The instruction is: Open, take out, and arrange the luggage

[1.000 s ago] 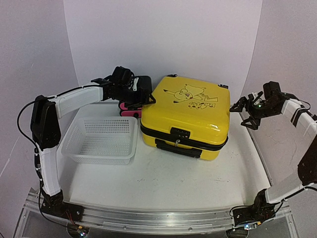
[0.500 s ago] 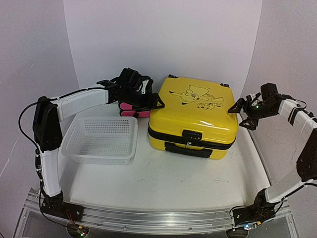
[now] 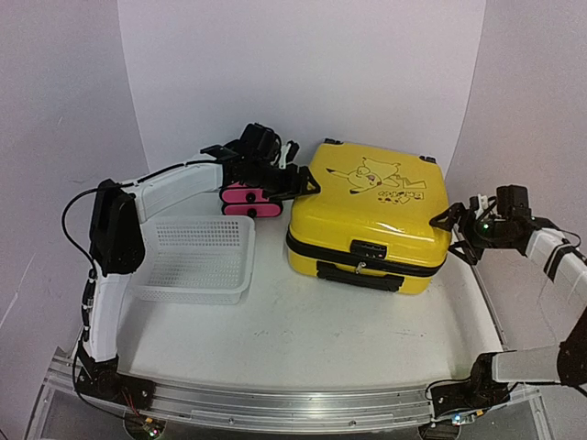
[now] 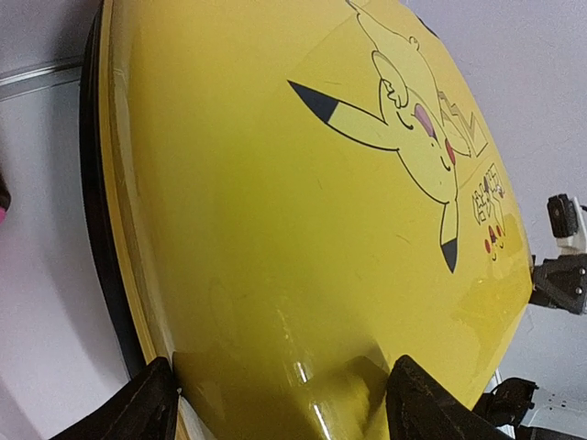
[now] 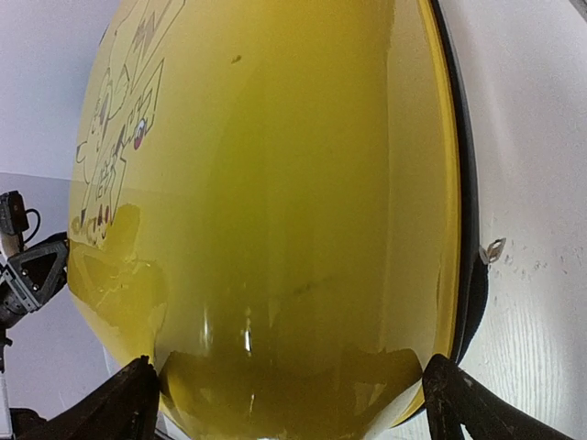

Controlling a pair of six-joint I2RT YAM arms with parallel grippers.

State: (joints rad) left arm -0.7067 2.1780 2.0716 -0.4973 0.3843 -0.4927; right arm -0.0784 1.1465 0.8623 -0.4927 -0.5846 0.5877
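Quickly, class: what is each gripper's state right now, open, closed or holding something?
Left gripper: open, holding nothing, jaws facing the luggage.
Right gripper: open, holding nothing.

glossy yellow hard-shell luggage [image 3: 367, 220], white mesh basket [image 3: 197, 259]

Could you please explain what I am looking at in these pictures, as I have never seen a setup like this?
These are two robot arms bolted at the near edge of a white table. The wide picture comes from a fixed camera above and behind them. The two close-ups come from a camera on each wrist, both filled by the closed yellow suitcase. To its left lie a white mesh basket and a small black-and-pink box. The left hand and right hand stand open at the suitcase's opposite sides; neither holds anything.
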